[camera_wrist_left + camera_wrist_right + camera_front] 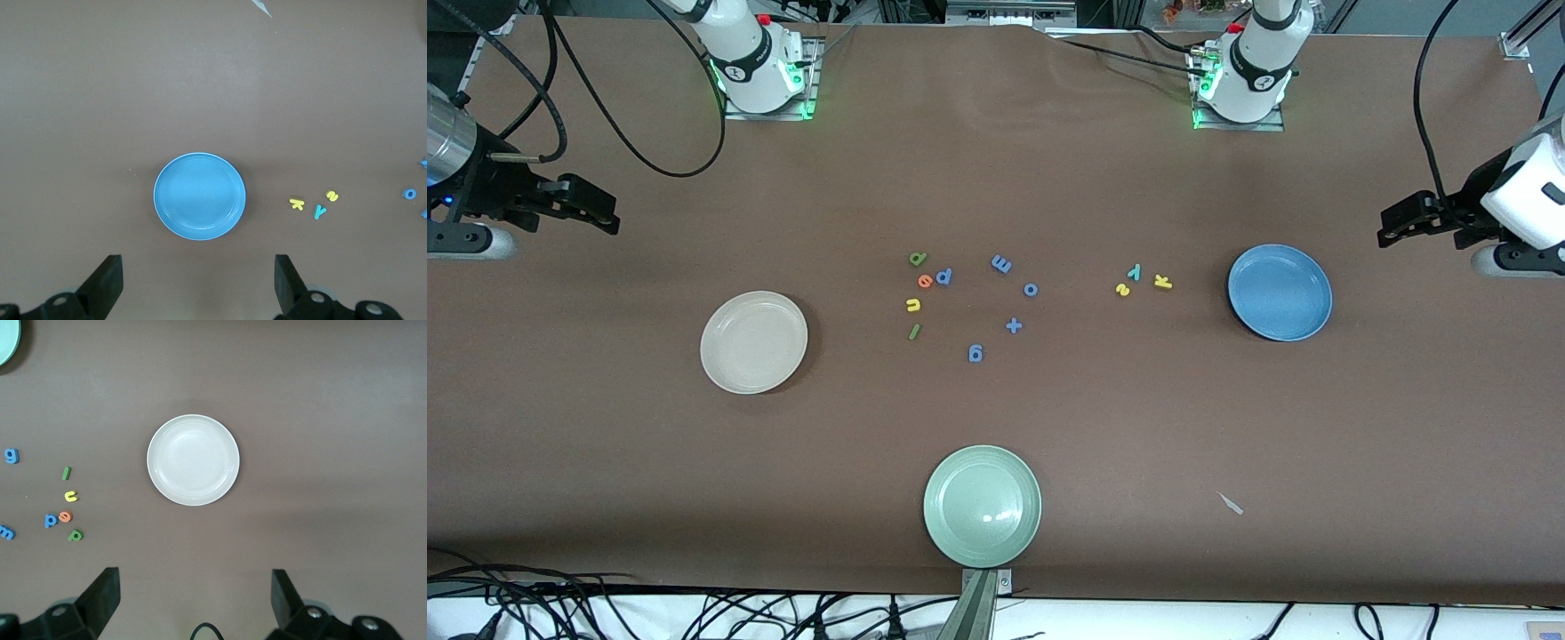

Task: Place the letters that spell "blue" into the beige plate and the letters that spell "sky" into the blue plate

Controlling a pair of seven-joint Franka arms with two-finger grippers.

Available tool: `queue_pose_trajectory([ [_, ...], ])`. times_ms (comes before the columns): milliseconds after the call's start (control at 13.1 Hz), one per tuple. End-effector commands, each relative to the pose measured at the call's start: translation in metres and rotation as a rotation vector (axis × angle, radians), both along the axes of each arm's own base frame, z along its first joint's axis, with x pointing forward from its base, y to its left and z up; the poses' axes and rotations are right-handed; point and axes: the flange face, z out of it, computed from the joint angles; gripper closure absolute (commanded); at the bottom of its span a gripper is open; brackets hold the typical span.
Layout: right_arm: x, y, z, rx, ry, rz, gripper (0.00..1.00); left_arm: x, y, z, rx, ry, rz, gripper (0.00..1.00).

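Table (996,178): brown, carries three plates and scattered letters.
Green plate (982,506): nearest the front camera, mid-table.
Beige plate (753,341): toward the right arm's end, empty; right gripper (193,597) hangs above the table near it, fingers apart.
Blue plate (1280,292): toward the left arm's end, empty; left gripper (198,280) hangs near it, fingers spread.
b (918,259), e (925,281), u (912,305), l (913,332): clustered between beige plate and centre.
s (1122,289), y (1134,271), k (1162,282): together, near blue plate.
Blue letters (1001,264): mid-table.
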Motion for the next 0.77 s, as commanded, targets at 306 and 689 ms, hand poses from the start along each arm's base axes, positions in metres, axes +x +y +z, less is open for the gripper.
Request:
queue_pose_trajectory([
  [306,-0.0003,0.0001,0.003,0.018,-0.01,-0.009,0.0,0.0022,0.0038,0.0002,-0.013,-0.013,-0.015,0.0],
  [689,-0.0004,-0.0008,0.0029,0.018,-0.008,-0.011,0.0,0.0031,0.0047,-0.0003,-0.013,-0.016,-0.013,0.0],
])
